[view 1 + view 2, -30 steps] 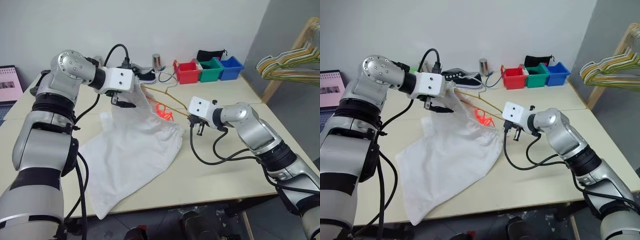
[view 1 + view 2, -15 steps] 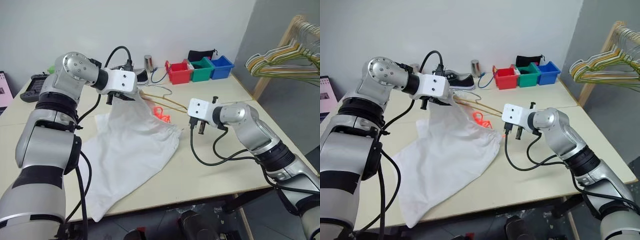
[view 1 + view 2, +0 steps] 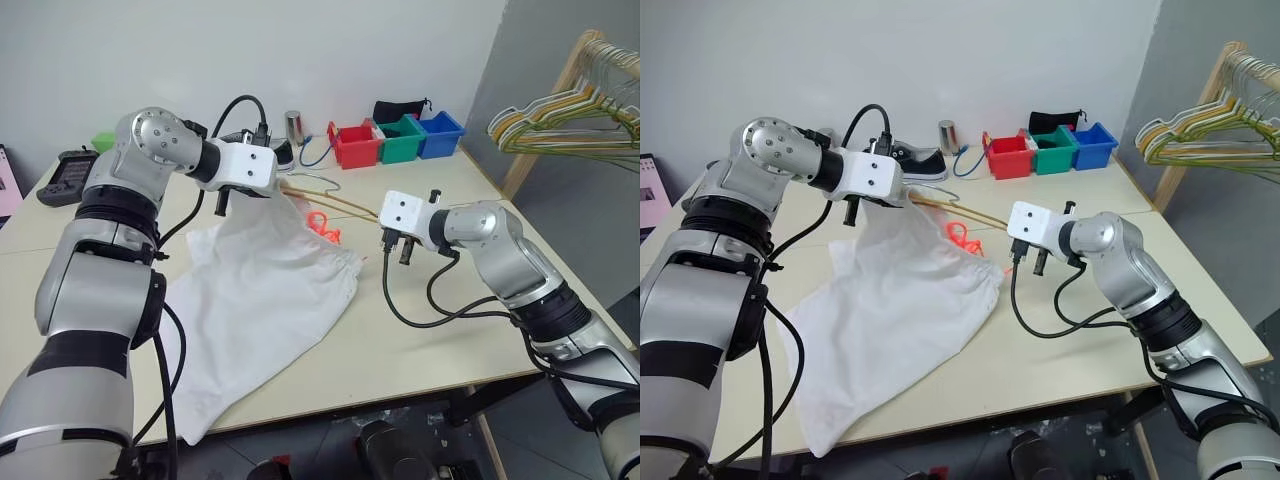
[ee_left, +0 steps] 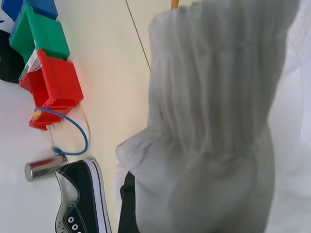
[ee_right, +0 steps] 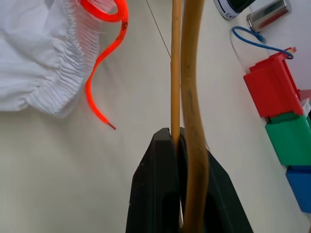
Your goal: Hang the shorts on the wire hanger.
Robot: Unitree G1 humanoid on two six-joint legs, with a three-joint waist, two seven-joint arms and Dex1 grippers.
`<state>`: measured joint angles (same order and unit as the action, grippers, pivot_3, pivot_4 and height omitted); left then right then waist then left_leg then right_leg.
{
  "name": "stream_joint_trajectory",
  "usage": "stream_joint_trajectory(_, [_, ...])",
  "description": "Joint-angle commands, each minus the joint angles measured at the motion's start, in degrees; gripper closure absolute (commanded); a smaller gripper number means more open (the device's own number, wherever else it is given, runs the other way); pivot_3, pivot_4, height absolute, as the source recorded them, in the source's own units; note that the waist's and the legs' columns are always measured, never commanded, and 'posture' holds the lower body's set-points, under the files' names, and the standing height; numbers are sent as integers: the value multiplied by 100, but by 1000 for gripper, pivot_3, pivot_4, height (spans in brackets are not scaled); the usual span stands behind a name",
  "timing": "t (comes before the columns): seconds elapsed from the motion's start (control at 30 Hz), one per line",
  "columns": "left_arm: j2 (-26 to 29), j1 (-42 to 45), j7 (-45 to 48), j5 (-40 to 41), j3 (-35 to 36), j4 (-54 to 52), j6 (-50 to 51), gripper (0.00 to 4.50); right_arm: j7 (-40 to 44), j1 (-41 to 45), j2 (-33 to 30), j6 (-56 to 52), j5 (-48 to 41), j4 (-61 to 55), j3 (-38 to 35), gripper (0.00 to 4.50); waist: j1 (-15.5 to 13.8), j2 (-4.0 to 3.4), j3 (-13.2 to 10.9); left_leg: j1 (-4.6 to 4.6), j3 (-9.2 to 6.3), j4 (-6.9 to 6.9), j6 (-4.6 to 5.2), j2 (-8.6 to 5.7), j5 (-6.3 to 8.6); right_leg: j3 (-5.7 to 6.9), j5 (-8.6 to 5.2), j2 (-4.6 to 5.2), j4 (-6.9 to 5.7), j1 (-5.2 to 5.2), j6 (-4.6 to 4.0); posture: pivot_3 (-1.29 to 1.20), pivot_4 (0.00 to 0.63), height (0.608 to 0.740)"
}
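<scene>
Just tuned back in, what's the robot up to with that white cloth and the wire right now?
It is partway through hanging the shorts on the wire hanger. The left gripper is shut on the gathered waistband, lifting that edge off the table while the rest of the fabric drapes down over the near edge. The right gripper is shut on the hanger's thin wire, which runs toward the waistband. The orange drawstring lies loose between them. The shorts are not yet on the hanger.

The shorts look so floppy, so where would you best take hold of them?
By the gathered waistband, coming from the open top edge. The shorts bunch thickest there, so fingers get a firm fold; the left gripper already pinches that band, lifting one corner while the rest trails on the table.
</scene>
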<state>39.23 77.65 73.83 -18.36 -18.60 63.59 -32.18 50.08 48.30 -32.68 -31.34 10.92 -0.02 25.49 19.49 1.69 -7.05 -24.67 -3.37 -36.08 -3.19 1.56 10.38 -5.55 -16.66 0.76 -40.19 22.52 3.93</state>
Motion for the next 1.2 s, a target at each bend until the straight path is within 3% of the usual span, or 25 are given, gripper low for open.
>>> stream_joint_trajectory(0.03, [99,-136,-185,142,170,-315,-81,4500,253,5,-59,-89,-216,-457,-266,3358,34,-1,1,0,-1,0,0,0,0,0,0,0,-3,0,0,-253,0,740])
stream_joint_trajectory(0.33, [589,-1550,-139,520,451,-1704,273,4500,805,47,-786,-796,-842,-861,-1061,1353,113,1,10,17,-3,-5,-6,-8,-4,1,0,14,-47,0,-2,-242,0,740])
stream_joint_trajectory(0.53, [932,-2720,-115,1215,1033,-3290,1720,4500,652,-290,-338,-2082,-1860,-379,-1953,43,143,13,23,47,1,-3,8,-4,-19,0,-14,12,-70,-17,21,-237,0,740])
stream_joint_trajectory(0.67, [1260,-3481,5,1665,1424,-4333,2713,4500,425,-771,60,-2454,-2139,-39,-2006,10,139,48,61,79,7,-1,12,5,-21,-1,-15,8,-72,-42,21,-227,0,740])
stream_joint_trajectory(0.8, [1532,-3836,-57,1982,1766,-4901,3489,4500,72,-971,867,-2841,-2463,404,-2025,10,142,50,66,84,12,-2,19,2,-27,-9,-11,7,-77,-43,17,-199,0,740])
stream_joint_trajectory(1.0, [1666,-3862,-211,2012,1808,-5091,3738,4500,-434,-653,1846,-2848,-2651,984,-1979,10,91,51,72,78,7,0,28,1,-33,-2,-11,5,-75,-43,17,-177,0,740])
stream_joint_trajectory(1.2, [1668,-3938,-312,2053,1783,-5230,3830,4500,-788,-243,2423,-2604,-2802,1778,-2257,10,33,67,82,79,7,1,28,2,-33,-1,-11,6,-72,-43,17,-166,0,740])
